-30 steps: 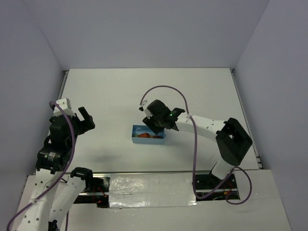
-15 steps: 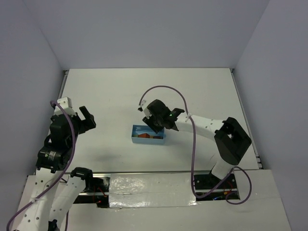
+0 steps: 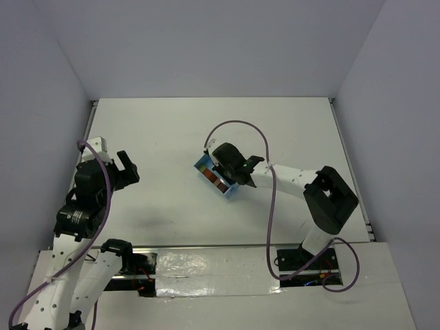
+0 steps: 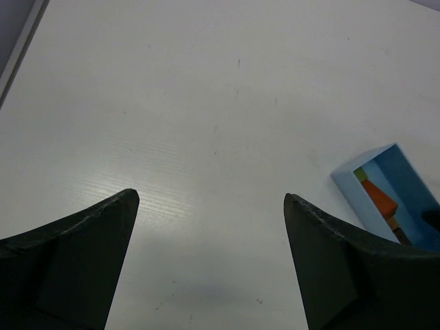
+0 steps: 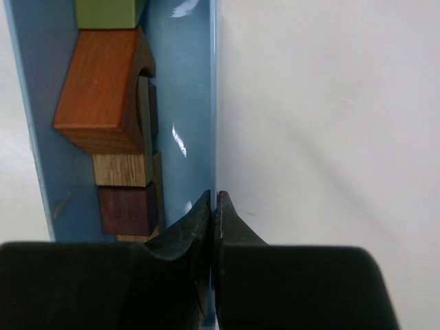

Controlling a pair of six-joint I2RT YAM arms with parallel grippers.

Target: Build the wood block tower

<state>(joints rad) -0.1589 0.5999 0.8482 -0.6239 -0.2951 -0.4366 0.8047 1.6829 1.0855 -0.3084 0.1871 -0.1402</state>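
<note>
The wood blocks lie in a row inside the blue tray: a green one, an orange arch, a tan one and a dark red one, packed end to end along its length. None is out on the desk, and no tower stands yet.

A second ago the tray lay parallel to the desk's near edge. It has since been swung round and shifted a little toward the far side. Its long axis now runs on a diagonal, one short end toward the far-left corner and the other toward the near-right corner, near the desk's middle. The row of blocks has turned with it. The swing looks like the start of tipping or repositioning the tray to get the blocks out, so the stacking itself has not begun. Whether the held side is raised off the desk is hard to judge from above.

The right pincer is pressed together on the tray's long side wall, pinching its thin rim. The left pincer is spread wide and holds nothing, hanging over bare desk near the left edge, well apart from the tray.
</note>
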